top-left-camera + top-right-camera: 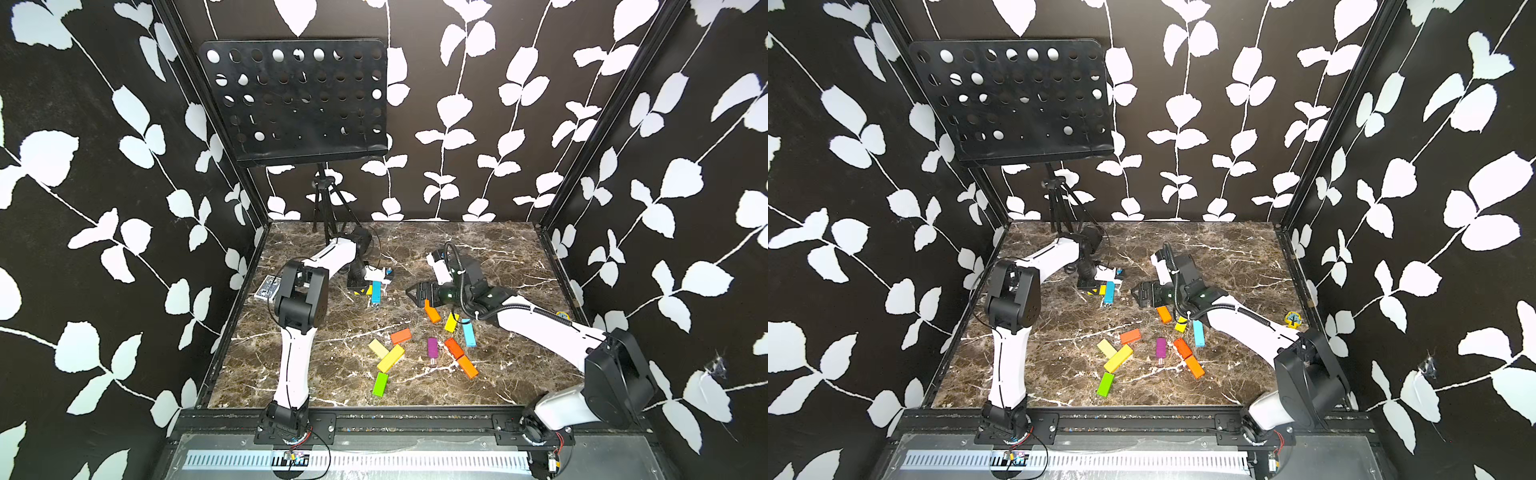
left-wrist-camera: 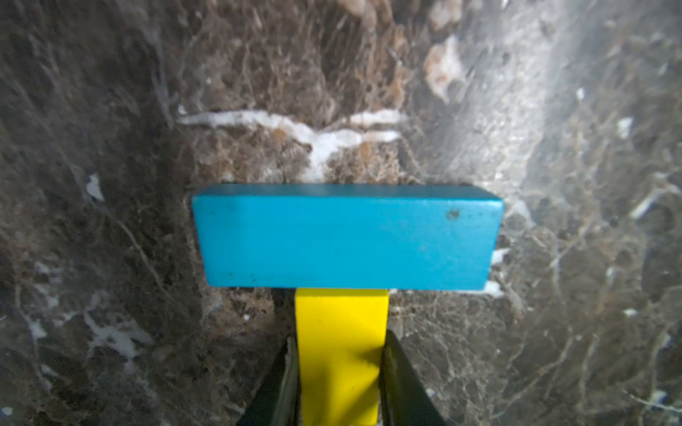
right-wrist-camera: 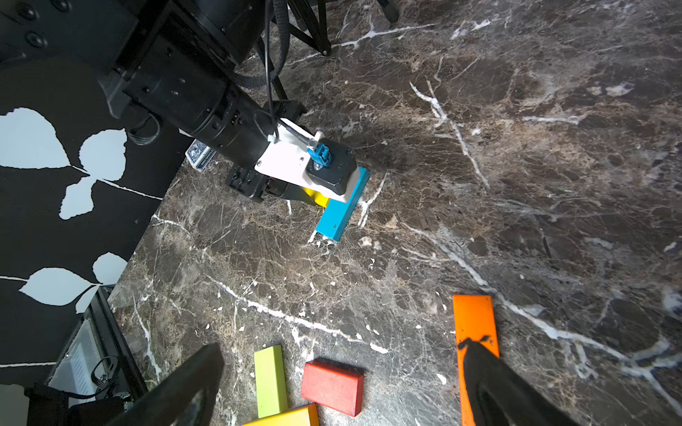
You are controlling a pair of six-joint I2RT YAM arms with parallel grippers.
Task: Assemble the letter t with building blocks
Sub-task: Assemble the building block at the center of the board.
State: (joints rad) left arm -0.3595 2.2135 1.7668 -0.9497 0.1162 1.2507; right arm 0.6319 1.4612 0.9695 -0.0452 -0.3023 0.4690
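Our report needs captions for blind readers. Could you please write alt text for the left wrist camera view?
The left hand grips a yellow block whose end meets the middle of a cyan block lying crosswise, forming a T shape. Under them is a brown marble table with white veins.

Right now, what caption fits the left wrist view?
Left gripper holds a yellow block butted against a cyan block, forming a T.

You're in a robot lab's test booth: leaf-patterned backdrop walls (image 1: pixel 104 187) box in a marble tabletop (image 1: pixel 498 249) behind a metal mounting rail (image 1: pixel 415 419).
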